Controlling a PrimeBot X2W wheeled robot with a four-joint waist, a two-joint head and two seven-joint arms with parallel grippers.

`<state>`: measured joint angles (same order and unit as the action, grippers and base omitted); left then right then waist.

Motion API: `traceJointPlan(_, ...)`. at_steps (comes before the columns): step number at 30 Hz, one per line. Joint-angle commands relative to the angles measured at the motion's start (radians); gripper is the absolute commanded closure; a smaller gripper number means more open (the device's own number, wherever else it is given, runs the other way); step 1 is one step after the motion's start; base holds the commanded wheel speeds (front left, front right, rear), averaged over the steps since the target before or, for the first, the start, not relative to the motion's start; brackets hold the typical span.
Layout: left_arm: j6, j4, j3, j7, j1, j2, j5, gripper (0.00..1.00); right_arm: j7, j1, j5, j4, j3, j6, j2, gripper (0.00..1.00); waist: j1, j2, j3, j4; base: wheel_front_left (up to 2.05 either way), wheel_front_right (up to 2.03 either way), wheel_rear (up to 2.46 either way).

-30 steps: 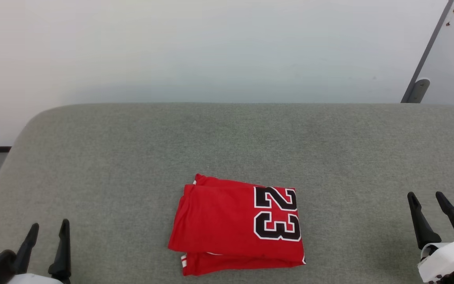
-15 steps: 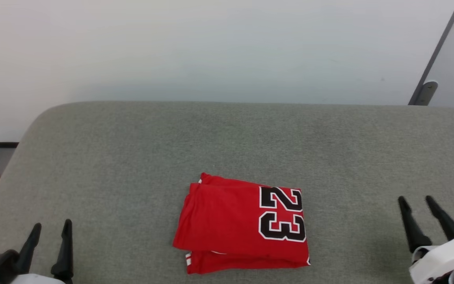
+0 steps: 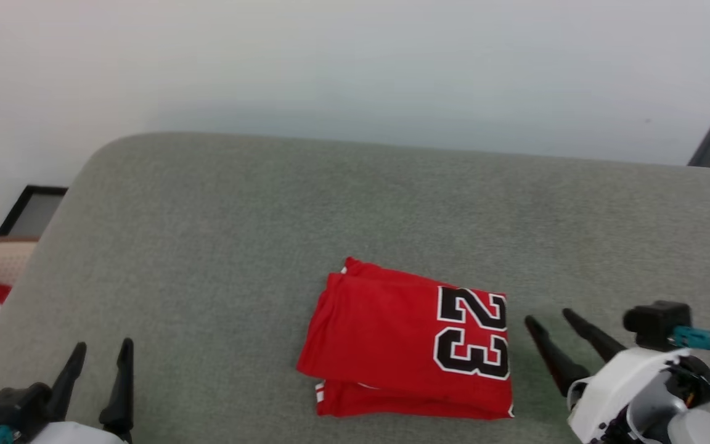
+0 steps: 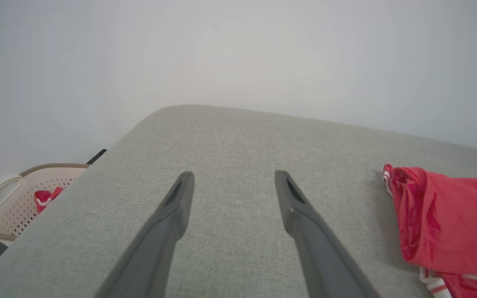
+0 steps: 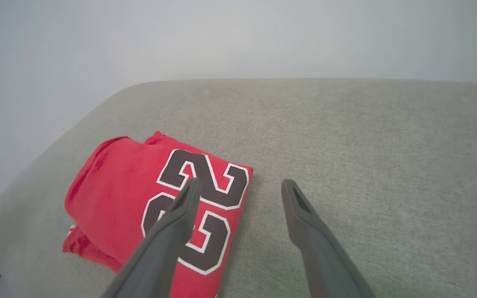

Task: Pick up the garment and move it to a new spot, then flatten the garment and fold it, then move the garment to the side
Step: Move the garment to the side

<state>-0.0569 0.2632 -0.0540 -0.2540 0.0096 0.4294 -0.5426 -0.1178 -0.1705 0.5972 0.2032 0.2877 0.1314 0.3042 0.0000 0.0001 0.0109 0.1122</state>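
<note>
While the folded garment (image 3: 392, 345) lies on the worktop (image 3: 207, 246), my left hand (image 3: 103, 343) and right hand (image 3: 546, 315) hover spread wide, holding nothing.

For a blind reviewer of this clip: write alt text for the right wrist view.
A folded red garment printed with a black-and-white 23 lies on a grey-green upholstered surface. The open, empty right gripper points at its edge, one finger overlapping the number in the picture. A pale wall stands behind.
</note>
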Motion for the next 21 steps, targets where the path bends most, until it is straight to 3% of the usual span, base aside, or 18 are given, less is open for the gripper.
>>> traceJointPlan(1,0.0,0.001,-0.002,0.002,-0.01,-0.005,0.002,0.0,-0.026,-0.02,0.014,0.005,0.021,-0.002,0.009,0.0,0.0,-0.0001,0.026,0.029,0.0,0.0,0.0)
traceJointPlan(13,-0.01,0.029,-0.032,-0.002,-0.054,-0.027,0.007,0.0,-0.265,-0.082,0.002,0.087,0.025,-0.001,0.011,0.0,0.0,-0.0001,0.09,0.111,0.0,0.0,0.0)
traceJointPlan(21,-0.017,0.054,-0.043,-0.007,-0.083,-0.038,0.01,0.0,-0.414,-0.104,-0.016,0.15,-0.017,-0.001,-0.045,0.0,0.0,-0.0001,0.118,0.138,0.0,0.0,0.0)
